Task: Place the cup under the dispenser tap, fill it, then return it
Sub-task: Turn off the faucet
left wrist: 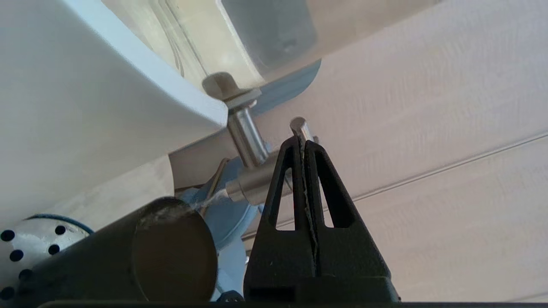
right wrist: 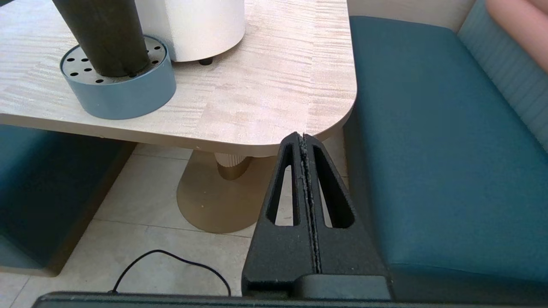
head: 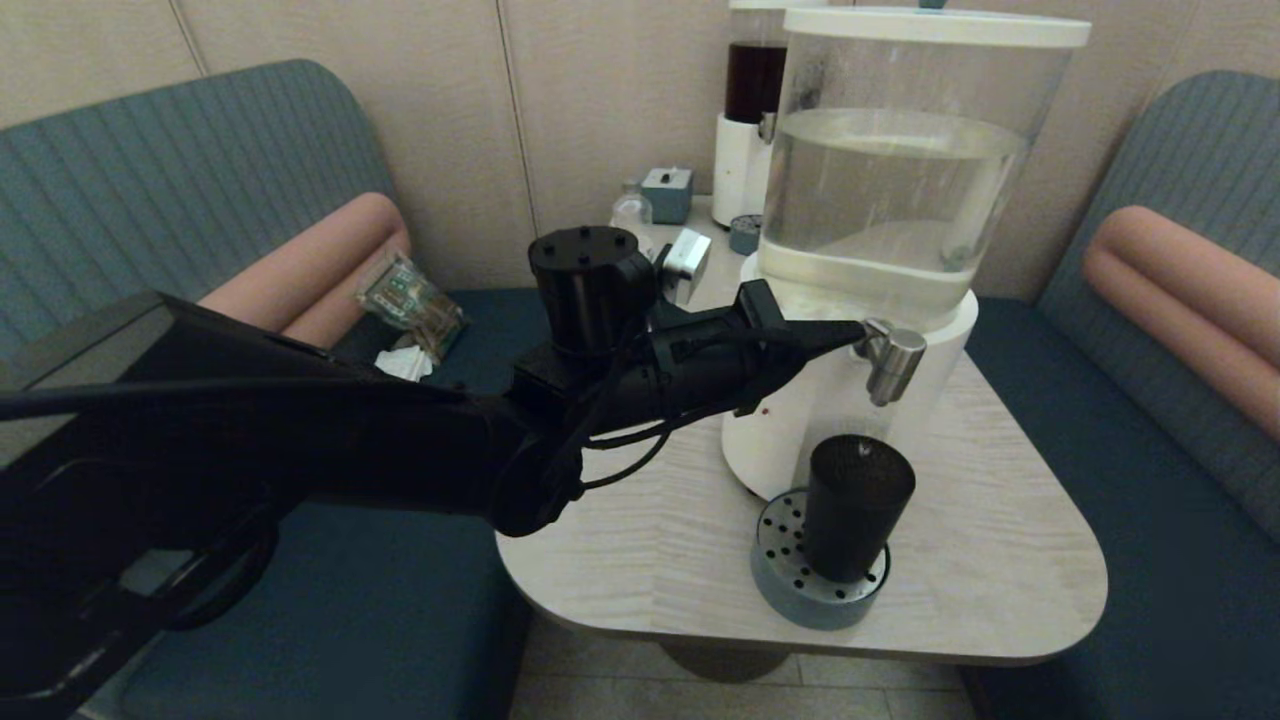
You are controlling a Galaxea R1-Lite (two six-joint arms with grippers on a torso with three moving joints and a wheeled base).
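Observation:
The dark tumbler cup [head: 855, 505] stands upright on a round blue-grey drip tray [head: 800, 595], right below the silver dispenser tap [head: 890, 360] of the big clear-tank dispenser [head: 900, 200]. My left gripper [head: 855, 335] is shut, its tips resting against the tap's top lever [left wrist: 299, 126]. In the left wrist view a thin stream of water [left wrist: 209, 200] runs from the tap nozzle [left wrist: 252, 182] into the cup [left wrist: 128, 256]. My right gripper [right wrist: 303, 137] is shut and empty, low beside the table's front right corner, with the cup [right wrist: 102, 38] and tray [right wrist: 124, 94] far from it.
Behind stand a slim dark-liquid dispenser [head: 752, 110], a small clear bottle [head: 632, 212] and a blue box [head: 668, 193]. Teal benches flank the light wooden table [head: 1000, 560]. A black cable [right wrist: 171, 261] lies on the floor.

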